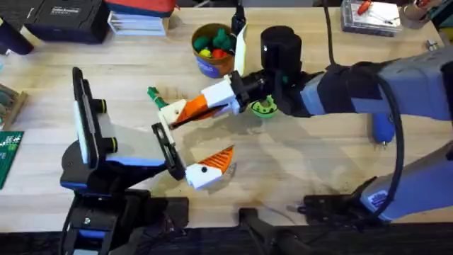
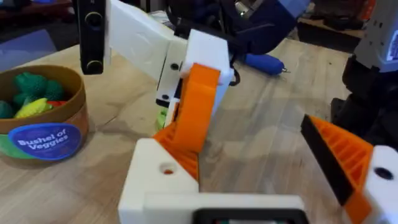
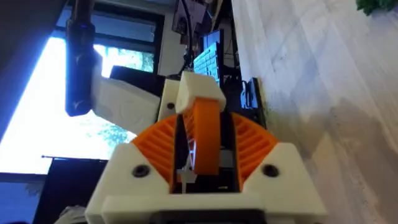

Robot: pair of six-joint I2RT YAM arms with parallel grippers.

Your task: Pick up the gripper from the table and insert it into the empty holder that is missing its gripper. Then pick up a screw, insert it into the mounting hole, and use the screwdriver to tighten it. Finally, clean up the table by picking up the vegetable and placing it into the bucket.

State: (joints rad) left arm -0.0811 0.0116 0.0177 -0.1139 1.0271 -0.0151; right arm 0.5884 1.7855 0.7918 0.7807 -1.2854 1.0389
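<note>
My right gripper (image 1: 194, 110) (image 3: 202, 123) reaches across the table, opening around the orange wedge of the gripper (image 1: 171, 113) (image 2: 163, 179) (image 3: 199, 93). Its white block rests at the far end of the black rail (image 1: 167, 147) of my left gripper (image 1: 202, 142) (image 2: 249, 144), the empty holder. I cannot tell whether it is seated. The left gripper stands open, its one finger (image 1: 207, 170) (image 2: 348, 163) at the near end. The vegetable (image 1: 152, 93) lies just beyond. The bucket (image 1: 210, 65) (image 2: 43, 140) stands behind, full of toy veggies. The screwdriver (image 1: 383, 127) (image 2: 264, 62) lies far right. A screw is out of view.
A bright green disc (image 1: 263, 108) lies under the right wrist, with a black cylinder (image 1: 280, 44) behind it. Boxes and cases (image 1: 64, 18) line the back edge. A green circuit board (image 1: 8, 157) sits at the left edge. Bare wood (image 1: 297, 163) lies at centre right.
</note>
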